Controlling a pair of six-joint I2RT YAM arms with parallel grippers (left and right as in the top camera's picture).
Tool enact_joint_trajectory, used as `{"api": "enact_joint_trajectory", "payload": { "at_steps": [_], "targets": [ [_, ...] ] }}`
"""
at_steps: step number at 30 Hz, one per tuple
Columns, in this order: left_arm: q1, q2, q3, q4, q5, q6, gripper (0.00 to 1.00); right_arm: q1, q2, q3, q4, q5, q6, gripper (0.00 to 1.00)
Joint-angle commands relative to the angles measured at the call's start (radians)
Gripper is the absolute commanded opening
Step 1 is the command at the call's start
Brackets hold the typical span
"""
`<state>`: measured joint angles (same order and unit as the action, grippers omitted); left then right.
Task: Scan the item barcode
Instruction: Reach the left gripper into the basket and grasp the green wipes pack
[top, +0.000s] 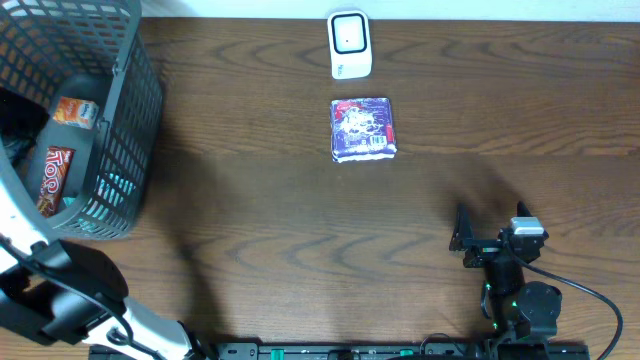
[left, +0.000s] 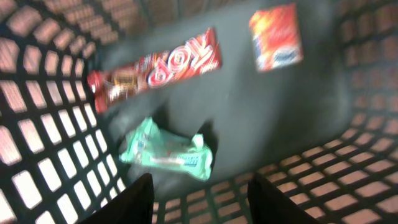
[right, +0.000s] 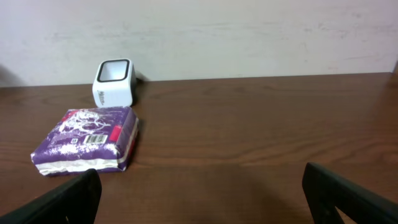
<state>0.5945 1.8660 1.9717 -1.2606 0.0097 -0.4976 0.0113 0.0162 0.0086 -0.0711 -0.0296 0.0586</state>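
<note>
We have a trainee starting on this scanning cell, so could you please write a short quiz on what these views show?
1. True or false: the purple packet lies inside the mesh basket.
2. In the left wrist view, which item lies closest to the left gripper? A) red bar B) green packet C) orange packet
3. What stands just beyond the purple packet, towards the wall?

Key:
1. False: it lies on the table.
2. B
3. The white barcode scanner.
</note>
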Motion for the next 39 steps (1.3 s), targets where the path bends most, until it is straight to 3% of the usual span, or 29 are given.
{"api": "enact_joint_trajectory", "payload": {
  "at_steps": [1, 6, 8, 16, 23, 34, 39],
  "targets": [
    [-0.002, 0.056, -0.005, -0.041, 0.016, -0.021, 0.48, -0.003, -0.003, -0.003, -0.003, 0.002, -0.011, 0.99],
    [-0.004, 0.136, -0.005, -0.116, 0.016, -0.162, 0.49, -0.003, -0.003, -0.003, -0.003, 0.002, -0.011, 0.99],
    [-0.008, 0.169, -0.005, -0.135, 0.017, -0.211, 0.55, -0.003, -0.003, -0.003, -0.003, 0.002, -0.011, 0.99],
    [-0.041, 0.266, -0.014, -0.151, -0.006, -0.226, 0.58, -0.003, -0.003, -0.003, -0.003, 0.002, -0.011, 0.99],
    [-0.043, 0.291, -0.077, -0.14, -0.067, -0.342, 0.58, -0.003, -0.003, -0.003, -0.003, 0.002, -0.011, 0.99],
    [-0.044, 0.291, -0.275, 0.066, -0.089, -0.344, 0.59, -0.003, -0.003, -0.003, -0.003, 0.002, -0.011, 0.99],
    [-0.044, 0.291, -0.349, 0.167, -0.089, -0.258, 0.57, -0.003, -0.003, -0.003, -0.003, 0.002, -0.011, 0.99]
  ]
}}
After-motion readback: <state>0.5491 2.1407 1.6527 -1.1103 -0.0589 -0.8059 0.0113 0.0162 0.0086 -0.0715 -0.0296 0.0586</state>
